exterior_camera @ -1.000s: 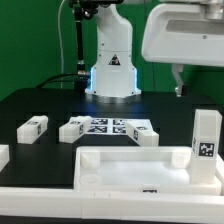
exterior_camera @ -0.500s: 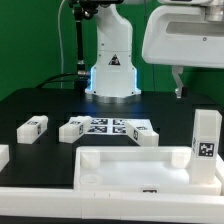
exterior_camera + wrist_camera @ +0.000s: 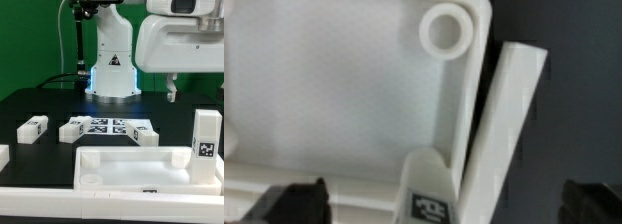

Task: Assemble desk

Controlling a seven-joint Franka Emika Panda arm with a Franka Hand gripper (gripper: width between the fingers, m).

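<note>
Matte black table (image 3: 30, 105) beneath rimmed white plastic tabletop (image 3: 130, 157), square-section leg (image 3: 205, 135) upright, claw (image 3: 197, 92) spread wide and empty.

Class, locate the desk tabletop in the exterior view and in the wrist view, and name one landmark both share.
Exterior view: the tabletop lies low, centre towards the exterior view's right.
Wrist view: the tabletop fills most of the picture.
Shared landmark: the tagged leg standing beside it.

The upright leg (image 3: 205, 136) (exterior view's right) stands as obstacle just beside the tabletop (image 3: 120, 160).
</note>
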